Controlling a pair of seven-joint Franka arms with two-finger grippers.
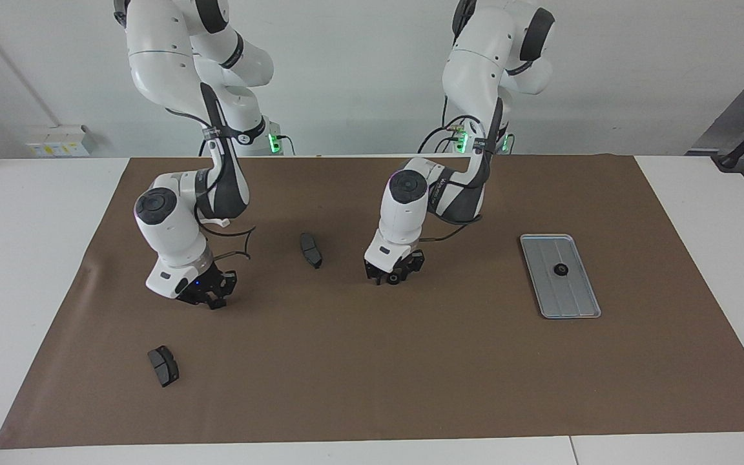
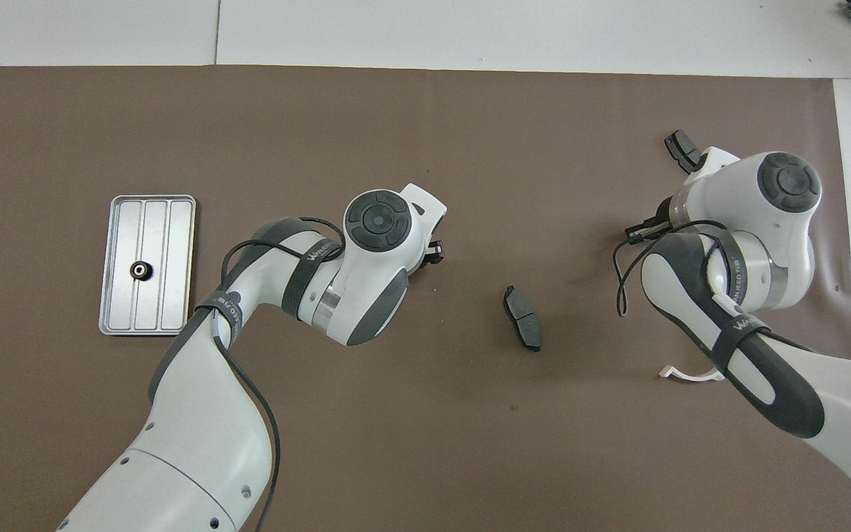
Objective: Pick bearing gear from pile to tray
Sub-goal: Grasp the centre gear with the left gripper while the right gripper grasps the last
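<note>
The silver tray (image 1: 578,294) (image 2: 174,295) lies toward the left arm's end of the table with one small black gear (image 1: 560,270) (image 2: 141,270) in it. My left gripper (image 1: 394,278) (image 2: 434,253) hangs low over the middle of the mat. A small round black part (image 1: 396,279), possibly a gear, shows at its tip. My right gripper (image 1: 212,298) (image 2: 640,230) is down at the mat toward the right arm's end, shut; what it grips, if anything, is hidden. Of the pile I see two dark curved pads (image 1: 310,250) (image 1: 163,365) and a white half-ring bracket (image 2: 688,374).
A brown mat (image 1: 411,374) covers most of the white table. One pad (image 2: 522,318) lies between the two grippers. The other pad (image 2: 682,150) lies farther from the robots than the right gripper. The bracket sits partly under the right arm.
</note>
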